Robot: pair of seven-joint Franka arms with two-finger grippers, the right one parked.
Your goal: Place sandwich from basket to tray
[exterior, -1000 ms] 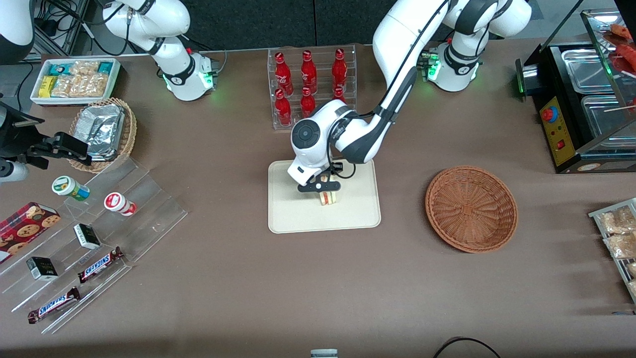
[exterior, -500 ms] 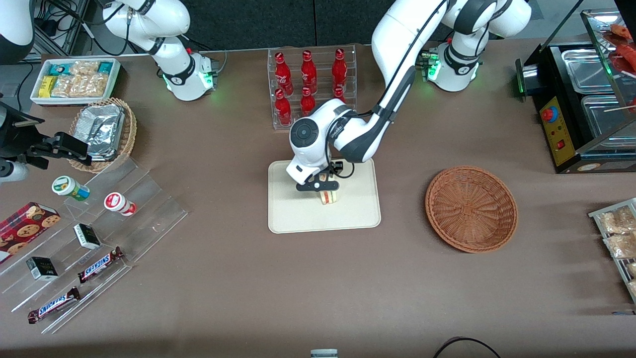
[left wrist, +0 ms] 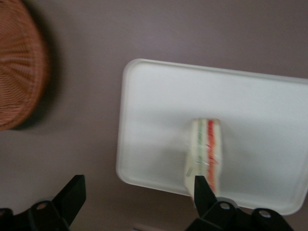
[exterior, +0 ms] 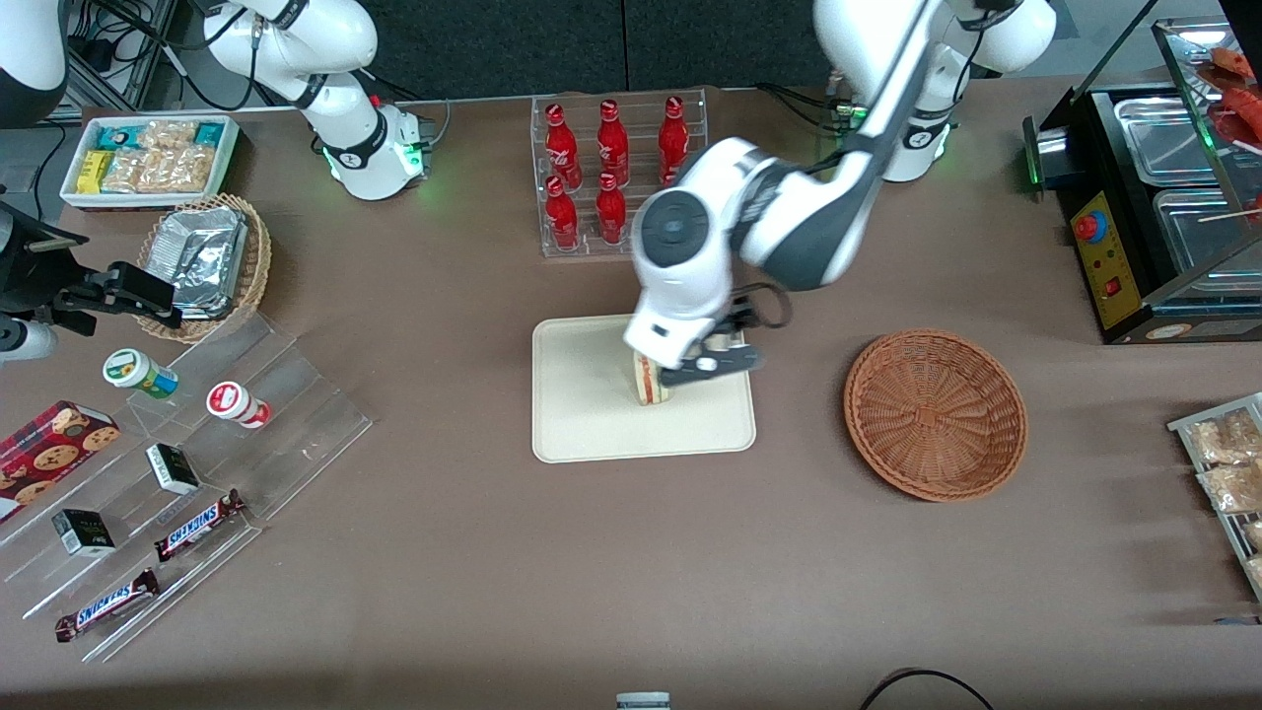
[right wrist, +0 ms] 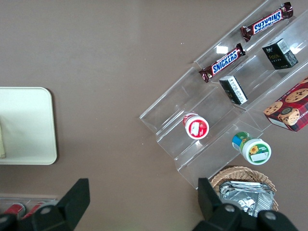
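The sandwich (exterior: 651,383) stands on its edge on the cream-white tray (exterior: 592,424), near the tray's middle. In the left wrist view the sandwich (left wrist: 207,149) shows its orange-red and green layers on the tray (left wrist: 159,110). My left gripper (exterior: 712,364) is open and empty, raised above the tray's edge on the basket's side, clear of the sandwich. Its fingers stand wide apart in the left wrist view (left wrist: 137,197). The reddish-brown basket (exterior: 935,414) sits empty on the table toward the working arm's end and also shows in the left wrist view (left wrist: 19,62).
A clear rack of red bottles (exterior: 616,168) stands farther from the front camera than the tray. A clear stepped display with snacks (exterior: 187,463), a tan basket of foil packs (exterior: 207,261) and a white snack bin (exterior: 148,158) lie toward the parked arm's end. A black food warmer (exterior: 1154,197) stands at the working arm's end.
The gripper has let go of the sandwich, risen and swung toward the basket. The sandwich stays standing on the tray.
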